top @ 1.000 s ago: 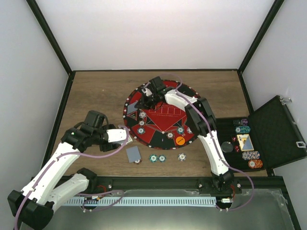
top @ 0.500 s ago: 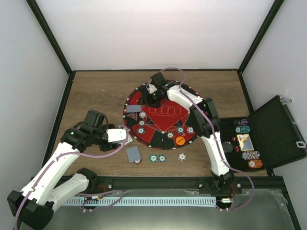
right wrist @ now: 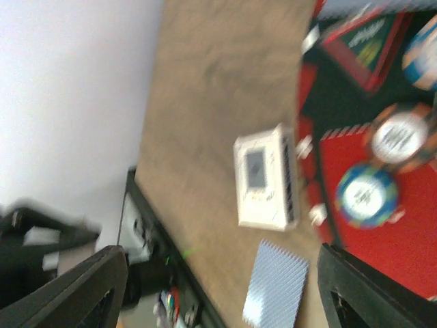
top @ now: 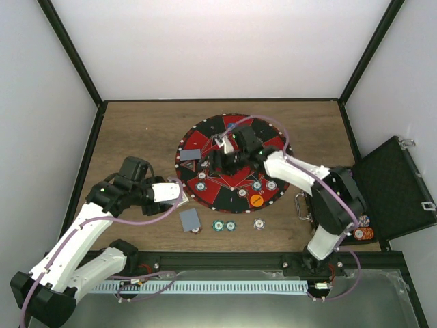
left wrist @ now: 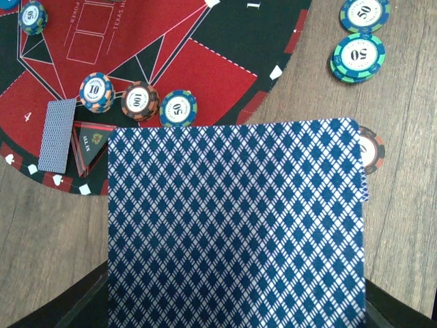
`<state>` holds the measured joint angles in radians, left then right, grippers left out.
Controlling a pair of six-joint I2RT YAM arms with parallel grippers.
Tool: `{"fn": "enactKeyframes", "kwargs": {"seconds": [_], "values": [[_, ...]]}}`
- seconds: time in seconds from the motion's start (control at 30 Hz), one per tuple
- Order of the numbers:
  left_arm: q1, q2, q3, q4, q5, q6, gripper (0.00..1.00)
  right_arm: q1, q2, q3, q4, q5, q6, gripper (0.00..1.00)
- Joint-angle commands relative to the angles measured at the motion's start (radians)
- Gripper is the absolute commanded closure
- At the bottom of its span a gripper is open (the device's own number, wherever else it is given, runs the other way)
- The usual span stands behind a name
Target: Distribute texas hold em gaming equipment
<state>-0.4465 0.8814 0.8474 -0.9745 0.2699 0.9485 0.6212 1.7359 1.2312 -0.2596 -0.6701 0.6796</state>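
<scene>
Left gripper (top: pixel 172 193) pinches blue-backed cards (left wrist: pixel 235 225), seemingly more than one, at the near-left rim of the round mat (top: pixel 232 131). Right gripper (top: pixel 220 160) is spread wide and empty above the mat's left part. Black case (top: pixel 399 179) stands open at far right. One card (left wrist: pixel 57 134) lies on the mat, another card (top: pixel 189 219) on the table. Chips (left wrist: pixel 96 91) crowd the mat's near half, with the orange disc (top: pixel 256 201) among them.

Risks: a slackened pinch sheds extra cards, and right fingers lowering among close-set chips may scatter neighbours.
</scene>
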Motion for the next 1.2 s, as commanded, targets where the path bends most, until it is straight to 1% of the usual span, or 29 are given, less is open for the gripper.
{"fn": "enactKeyframes", "kwargs": {"seconds": [0.0,0.07,0.13,0.3,0.53,0.93,1.17], "values": [[0.003,0.004,0.022,0.025,0.031,-0.003,0.95,0.077,-0.137,-0.231,0.399,-0.168,0.23,0.21],[0.003,0.003,0.023,0.024,0.038,-0.002,0.96,0.106,-0.166,-0.308,0.522,-0.192,0.307,0.21],[0.002,0.001,0.023,0.023,0.04,-0.001,0.96,0.132,-0.178,-0.349,0.598,-0.202,0.356,0.21],[0.002,-0.003,0.021,0.023,0.036,-0.001,0.96,0.185,-0.16,-0.354,0.691,-0.221,0.414,0.21],[0.002,-0.006,0.022,0.022,0.037,-0.002,0.96,0.221,-0.093,-0.284,0.702,-0.23,0.422,0.23],[0.002,-0.006,0.022,0.023,0.035,-0.001,0.96,0.268,-0.013,-0.228,0.715,-0.236,0.434,0.32],[0.002,-0.004,0.017,0.028,0.03,-0.001,0.95,0.315,0.075,-0.159,0.728,-0.251,0.449,0.33]]}}
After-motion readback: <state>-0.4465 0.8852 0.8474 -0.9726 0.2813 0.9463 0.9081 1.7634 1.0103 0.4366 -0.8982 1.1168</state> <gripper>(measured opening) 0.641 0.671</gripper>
